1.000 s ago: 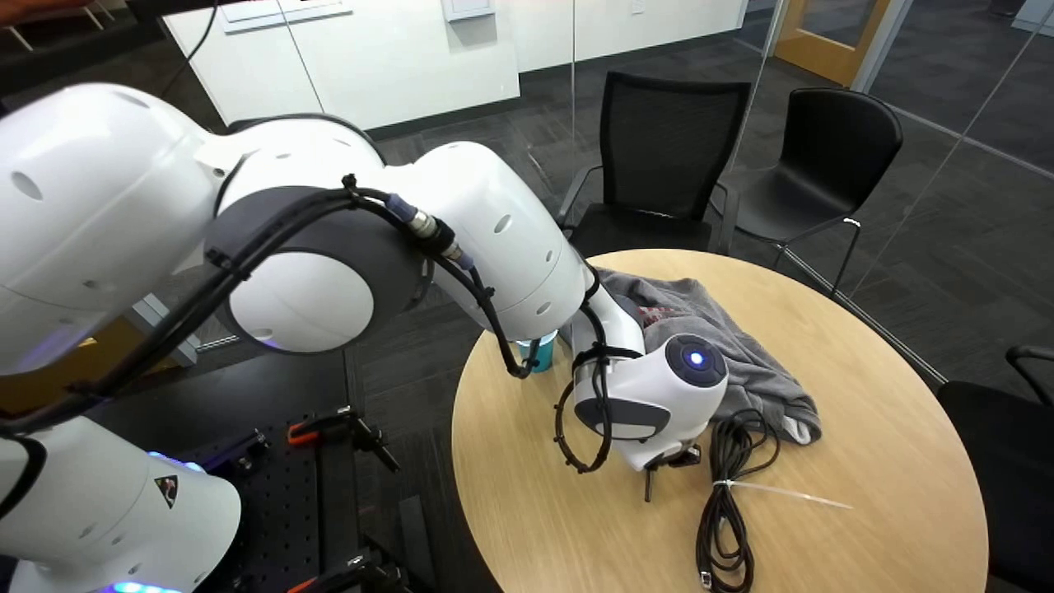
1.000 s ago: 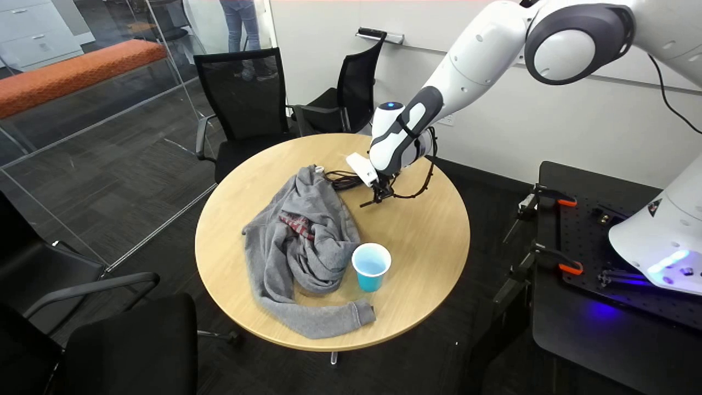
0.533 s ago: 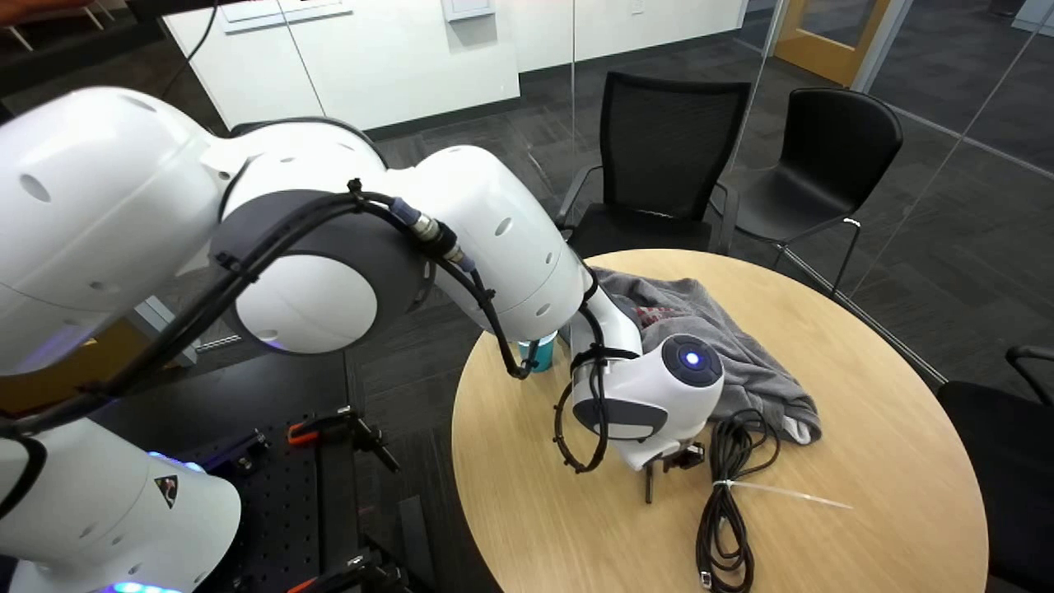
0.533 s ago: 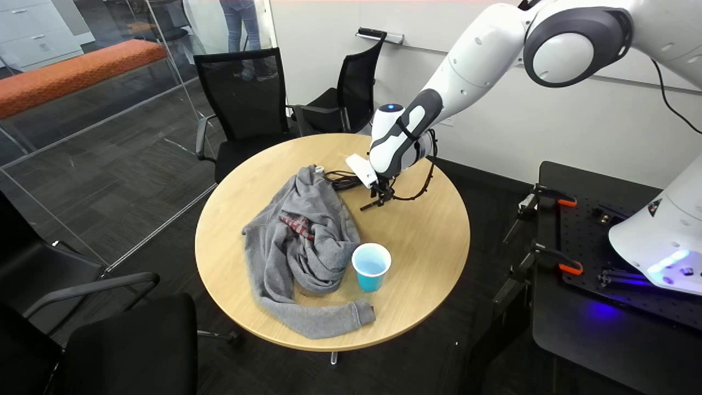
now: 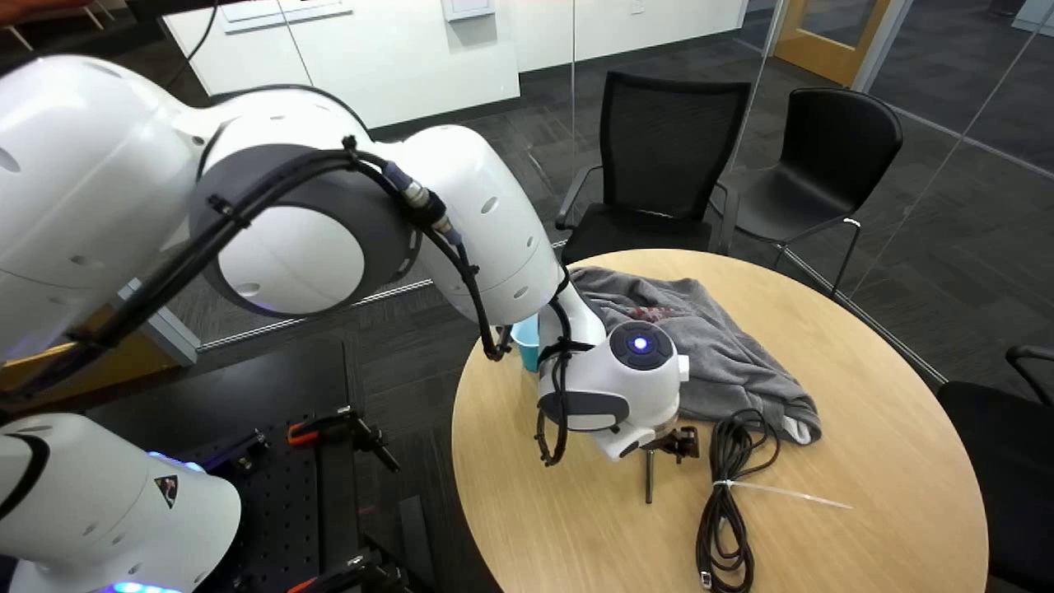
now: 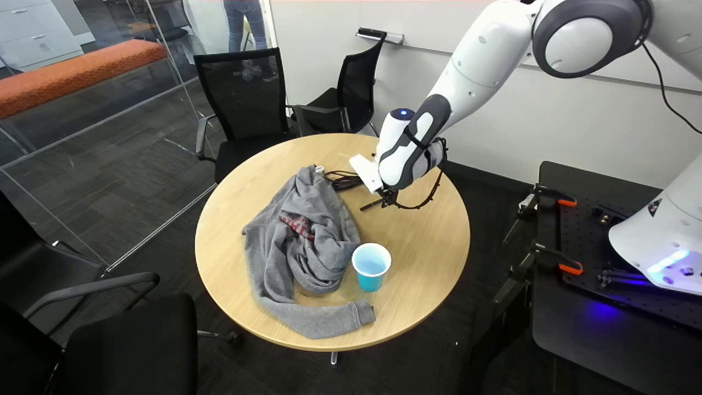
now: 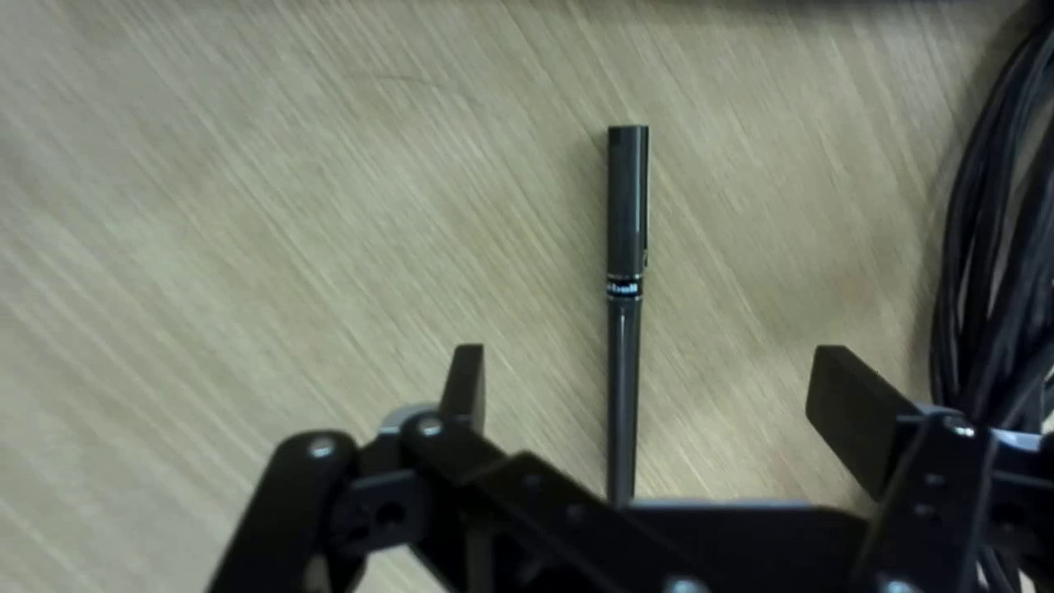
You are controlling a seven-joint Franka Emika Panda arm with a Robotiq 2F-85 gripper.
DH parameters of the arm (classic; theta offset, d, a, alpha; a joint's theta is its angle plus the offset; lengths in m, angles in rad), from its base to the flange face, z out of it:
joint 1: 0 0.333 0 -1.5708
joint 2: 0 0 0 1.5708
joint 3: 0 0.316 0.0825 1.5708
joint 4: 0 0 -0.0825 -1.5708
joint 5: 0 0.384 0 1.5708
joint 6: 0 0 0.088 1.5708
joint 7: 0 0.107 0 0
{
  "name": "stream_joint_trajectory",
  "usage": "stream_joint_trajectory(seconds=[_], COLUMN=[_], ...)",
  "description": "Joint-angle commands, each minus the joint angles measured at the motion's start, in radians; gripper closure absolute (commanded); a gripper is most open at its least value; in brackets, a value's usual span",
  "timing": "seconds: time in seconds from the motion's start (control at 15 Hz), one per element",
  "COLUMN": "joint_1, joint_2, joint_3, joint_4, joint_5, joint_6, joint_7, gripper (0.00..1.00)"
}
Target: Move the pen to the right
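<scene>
Wrist view: 1 black capped pen [image 7: 625, 329] lies on the wood-grain tabletop [image 7: 288, 247], long axis running top to bottom, cap [image 7: 627, 198] pointing toward the top edge; the gripper [image 7: 646, 371] is spread, 2 fingers [image 7: 856, 412] flanking the pen, apart from it.

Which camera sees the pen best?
The wrist view, because it's closest. There the pen looks big, even its lettered band, though the gripper may hide its bottom tip. In both exterior views it's just a small dark stick, partly hidden.
</scene>
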Motion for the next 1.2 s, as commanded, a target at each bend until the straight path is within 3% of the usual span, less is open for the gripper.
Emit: stream_joint_trajectory(seconds=[0.0,0.53,1.13], joint_1=[0.031,0.093,0.202], joint_2=[-0.151,-0.387,-0.573], joint_3=[0.003,-0.029,-0.089], joint_4=[-0.213,-0.475,-0.686], joint_5=[0.028,0.024,0.010], joint_6=[0.106,0.137,0.178], joint_7=[-0.009,-0.013,-0.001], gripper=[0.00,0.00,0.00])
